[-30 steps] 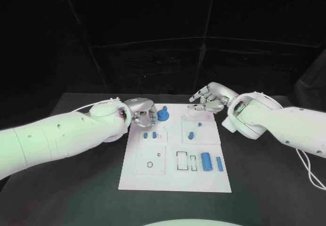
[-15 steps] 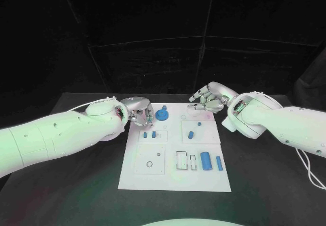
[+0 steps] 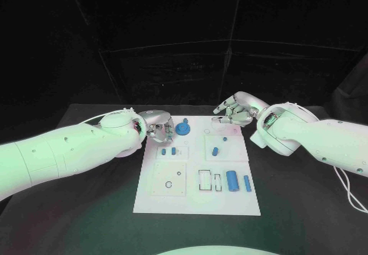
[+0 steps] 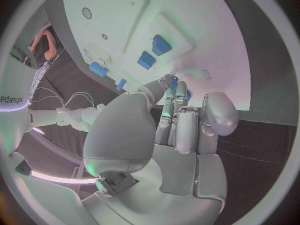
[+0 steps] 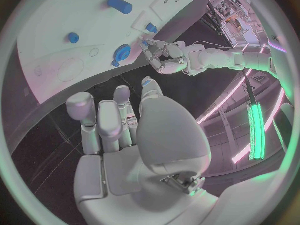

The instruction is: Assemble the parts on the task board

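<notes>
While the right hand [image 3: 234,112] stays curled, left hand [image 3: 159,127] fingers [image 4: 177,116] are still closed at the blue part [image 3: 182,129].

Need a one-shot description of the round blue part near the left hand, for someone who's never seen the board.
Start at the white task board and go to its far left corner, beside the left hand. The round blue part sits there: a disc with a knob, unlike the slim blue bars nearer the robot.

The left hand [image 4: 178,120] reaches over the edge of the white task board [image 4: 187,45], fingertips [image 4: 167,81] against a small blue part [image 4: 175,80]; two blue blocks [image 4: 154,52] sit nearby
</notes>
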You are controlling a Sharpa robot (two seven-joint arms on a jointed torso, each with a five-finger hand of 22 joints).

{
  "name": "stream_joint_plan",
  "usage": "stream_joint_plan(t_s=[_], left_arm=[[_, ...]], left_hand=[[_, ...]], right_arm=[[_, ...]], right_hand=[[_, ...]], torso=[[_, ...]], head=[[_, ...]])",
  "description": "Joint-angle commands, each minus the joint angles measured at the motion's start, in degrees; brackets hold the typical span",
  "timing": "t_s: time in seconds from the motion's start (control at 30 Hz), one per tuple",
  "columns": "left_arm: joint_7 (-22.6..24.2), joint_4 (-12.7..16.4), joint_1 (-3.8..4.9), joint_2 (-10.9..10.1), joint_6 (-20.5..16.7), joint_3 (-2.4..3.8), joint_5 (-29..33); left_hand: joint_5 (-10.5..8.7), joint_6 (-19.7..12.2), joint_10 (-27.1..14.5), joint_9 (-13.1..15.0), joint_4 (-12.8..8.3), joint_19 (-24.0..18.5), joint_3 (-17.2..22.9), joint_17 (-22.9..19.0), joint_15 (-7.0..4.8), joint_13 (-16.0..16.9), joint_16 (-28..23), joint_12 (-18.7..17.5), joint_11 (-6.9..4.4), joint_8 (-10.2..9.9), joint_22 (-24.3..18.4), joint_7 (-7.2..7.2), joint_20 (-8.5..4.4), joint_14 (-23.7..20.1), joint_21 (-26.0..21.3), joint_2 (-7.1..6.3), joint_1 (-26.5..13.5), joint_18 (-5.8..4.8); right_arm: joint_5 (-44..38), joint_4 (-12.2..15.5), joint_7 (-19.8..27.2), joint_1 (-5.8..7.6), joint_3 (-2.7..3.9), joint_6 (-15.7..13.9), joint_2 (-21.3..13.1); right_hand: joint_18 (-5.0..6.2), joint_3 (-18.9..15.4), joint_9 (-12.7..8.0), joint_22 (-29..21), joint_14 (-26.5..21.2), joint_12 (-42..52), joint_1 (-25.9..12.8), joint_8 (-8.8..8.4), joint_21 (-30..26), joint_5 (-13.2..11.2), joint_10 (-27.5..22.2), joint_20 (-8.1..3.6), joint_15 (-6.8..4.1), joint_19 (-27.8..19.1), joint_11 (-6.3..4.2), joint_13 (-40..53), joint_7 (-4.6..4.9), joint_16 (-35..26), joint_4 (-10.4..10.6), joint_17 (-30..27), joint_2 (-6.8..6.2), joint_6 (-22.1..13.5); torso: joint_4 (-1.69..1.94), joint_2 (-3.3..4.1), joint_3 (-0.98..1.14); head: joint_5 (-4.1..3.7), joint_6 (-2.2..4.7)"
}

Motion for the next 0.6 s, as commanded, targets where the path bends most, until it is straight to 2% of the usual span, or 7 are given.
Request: stream_joint_plan(t_s=[0.03,0.6], left_arm=[[0.20,-0.17,0.00,0.26,1.19,0.03,0.26],[0.16,-0.11,-0.08,0.81,1.48,0.01,0.26]], left_hand=[[0.04,0.13,0.09,-0.08,0.04,0.32,0.34,-0.05,-0.23,0.04,0.01,-0.34,0.11,-0.21,0.05,0.09,-0.04,1.66,0.16,0.07,-0.54,-0.82],[0.02,0.18,0.20,-0.09,0.08,0.30,0.22,-0.21,-0.20,0.00,-0.06,-0.52,0.13,-0.36,0.17,0.10,-0.01,1.62,0.23,-0.11,-0.80,-0.84]], right_arm=[[-0.14,0.11,0.27,0.09,0.03,-0.49,0.03],[-0.14,0.06,0.29,0.09,0.03,-0.52,0.10]], right_hand=[[0.35,-0.33,0.07,0.00,0.01,0.30,0.18,0.36,-0.39,0.17,-0.15,0.03,-0.04,-0.29,-0.04,0.06,-0.34,-0.31,-0.11,0.02,0.58,0.04],[0.35,-0.33,0.07,0.00,0.01,0.30,0.18,0.36,-0.39,0.17,-0.15,0.03,-0.04,-0.29,-0.04,0.06,-0.34,-0.31,-0.11,0.02,0.58,0.04]], torso=[[0.05,0.01,-0.06],[0.05,-0.02,-0.01]], head=[[-0.07,-0.01],[-0.08,-0.05]])
